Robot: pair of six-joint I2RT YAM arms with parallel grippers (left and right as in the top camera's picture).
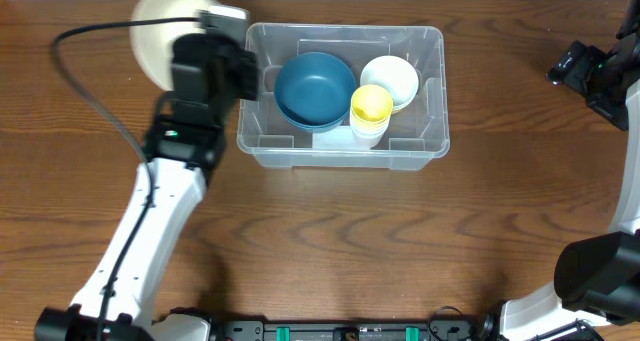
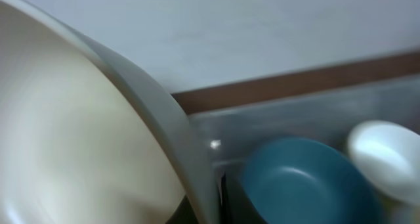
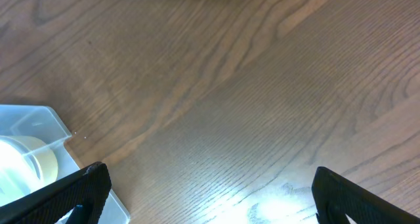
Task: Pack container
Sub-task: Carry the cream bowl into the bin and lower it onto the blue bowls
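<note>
Wood table (image 1: 330, 241) carries the container (image 1: 340, 159) at centre-back. My left gripper (image 1: 205, 51) looks clamped on the cream bowl (image 1: 165, 31), just beside the container's left wall, though my fingers are hidden. Inside lie a blue bowl (image 1: 315, 86), a white bowl (image 1: 392, 79) and a yellow cup (image 1: 370, 106). I'd clear the rim, then nest cream onto blue, level. Left arm reaches forward. My right gripper (image 3: 210, 181) waits with fingers parted, well apart.

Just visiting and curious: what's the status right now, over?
Left claw seems shut on cream bowl, beside container. Right claw open over table. Container holds blue bowl, white bowl, yellow cup. Nothing seen in the way.
</note>
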